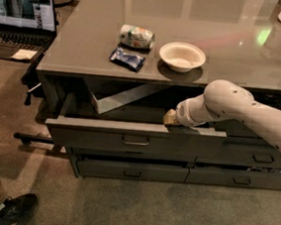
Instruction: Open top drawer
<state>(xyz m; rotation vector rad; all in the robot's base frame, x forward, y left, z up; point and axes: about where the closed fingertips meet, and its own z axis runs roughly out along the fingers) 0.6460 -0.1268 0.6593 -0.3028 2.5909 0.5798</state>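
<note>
Bowl [181,56], can [136,36], packet [127,58], laptop [21,16]

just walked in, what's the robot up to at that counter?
The robot's gripper sits at the upper edge of the top drawer front, right of its pull. The drawer stands pulled out, its inside exposed. On the countertop above are a can, a blue packet and a white bowl.
</note>
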